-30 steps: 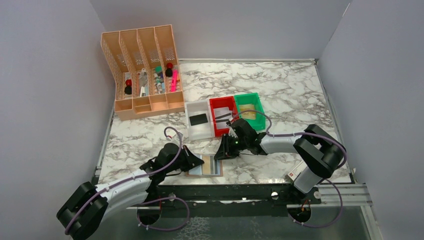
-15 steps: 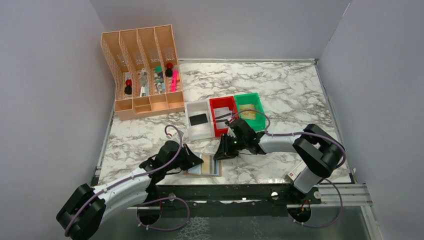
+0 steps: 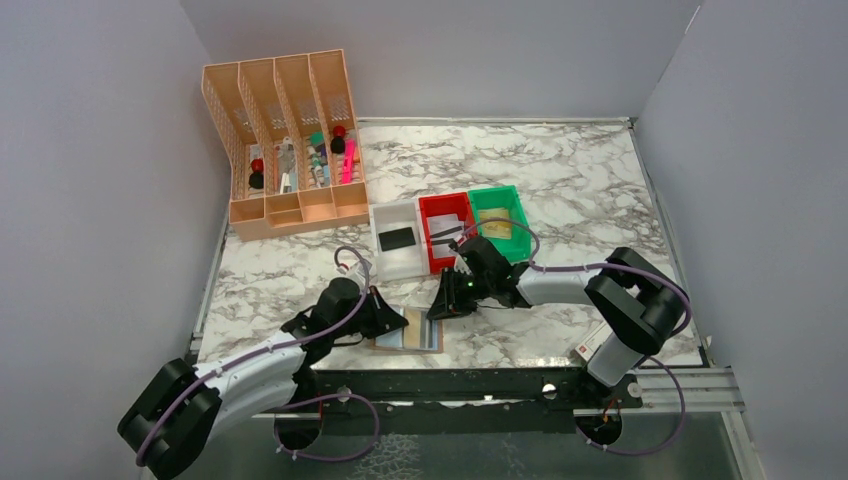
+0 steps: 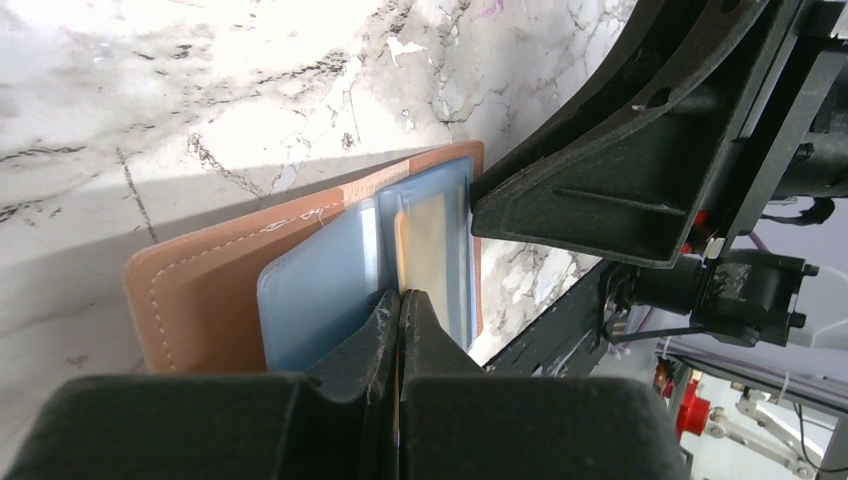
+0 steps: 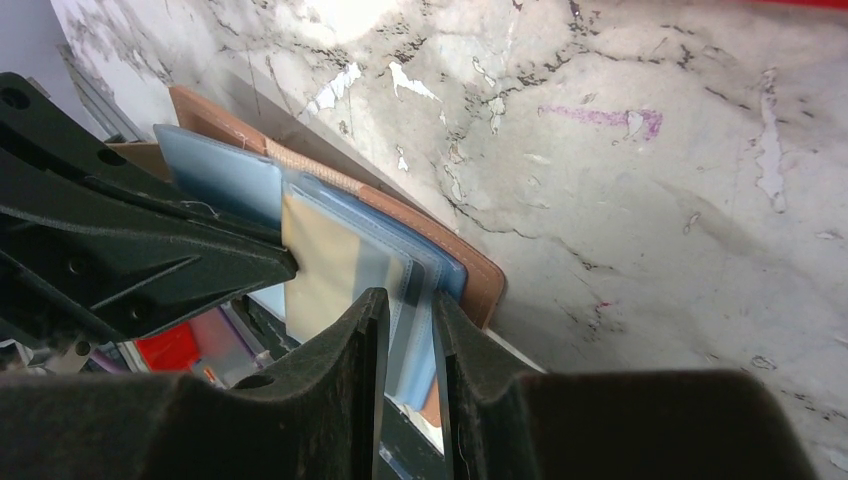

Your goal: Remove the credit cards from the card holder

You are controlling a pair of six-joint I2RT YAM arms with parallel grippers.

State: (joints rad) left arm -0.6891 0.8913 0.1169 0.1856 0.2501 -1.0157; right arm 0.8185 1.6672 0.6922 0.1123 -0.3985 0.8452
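Note:
The brown card holder lies open near the table's front edge, its blue-grey inner faces up. It also shows in the left wrist view and the right wrist view. A tan credit card sits in a clear sleeve that is lifted off the holder. My left gripper is shut, pinching the card holder's inner flap at the card's edge. My right gripper has its jaws a narrow gap apart, straddling the sleeve's edge. A dark card and a tan card lie in bins.
A white bin, a red bin and a green bin stand in a row just behind the grippers. A peach desk organiser with pens stands at the back left. The two grippers nearly touch over the card holder.
My left gripper has edged slightly up with the flap. The inner sleeve stands a little higher. My right gripper has barely moved.

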